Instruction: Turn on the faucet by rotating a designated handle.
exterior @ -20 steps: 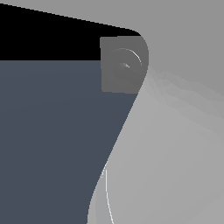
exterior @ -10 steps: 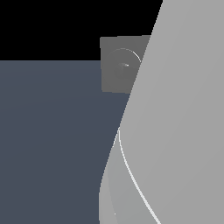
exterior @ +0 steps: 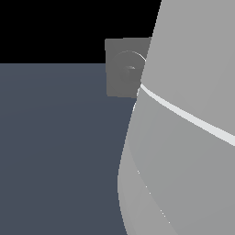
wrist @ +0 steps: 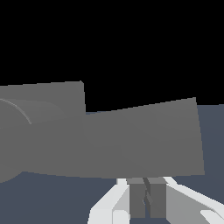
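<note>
Still, with the gripper [wrist: 147, 197] fingers pressed closed on nothing just beside the handle [wrist: 140, 140], the push could be lost to slipping off.

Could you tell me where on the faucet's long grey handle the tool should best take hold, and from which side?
Probably near the free outer end of the handle, far from the square plate, since a hold there likely turns it most easily. The bar is long and narrow, so the tool, whose fingertips sit nearly together just beside it, should straddle its thin width.
</note>
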You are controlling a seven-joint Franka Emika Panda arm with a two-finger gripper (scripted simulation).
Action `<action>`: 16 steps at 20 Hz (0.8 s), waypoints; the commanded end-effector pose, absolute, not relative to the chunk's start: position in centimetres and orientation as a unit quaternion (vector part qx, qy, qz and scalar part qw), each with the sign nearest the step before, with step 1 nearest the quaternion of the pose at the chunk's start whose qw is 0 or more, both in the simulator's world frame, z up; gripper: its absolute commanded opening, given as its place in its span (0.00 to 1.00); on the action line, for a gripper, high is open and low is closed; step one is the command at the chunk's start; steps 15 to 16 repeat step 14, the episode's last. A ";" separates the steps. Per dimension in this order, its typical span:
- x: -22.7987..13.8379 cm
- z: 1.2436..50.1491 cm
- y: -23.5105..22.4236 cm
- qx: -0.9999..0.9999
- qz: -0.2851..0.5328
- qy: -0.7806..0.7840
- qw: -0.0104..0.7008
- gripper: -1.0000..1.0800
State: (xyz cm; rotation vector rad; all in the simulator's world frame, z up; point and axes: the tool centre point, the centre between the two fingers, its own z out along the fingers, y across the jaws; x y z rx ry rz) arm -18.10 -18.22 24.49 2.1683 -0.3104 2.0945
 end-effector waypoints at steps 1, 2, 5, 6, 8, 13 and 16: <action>-17.8 26.1 -18.4 0.705 0.700 -0.099 0.056 0.00; -17.8 26.4 -18.4 0.705 0.700 -0.098 0.057 0.00; -17.8 27.4 -18.6 0.704 0.701 -0.097 0.058 0.00; -17.8 27.7 -18.7 0.704 0.701 -0.096 0.059 0.00; -17.8 28.3 -18.8 0.703 0.702 -0.095 0.060 0.00; -17.8 29.8 -19.1 0.702 0.704 -0.092 0.063 0.00; -17.8 29.8 -19.1 0.702 0.704 -0.092 0.063 0.00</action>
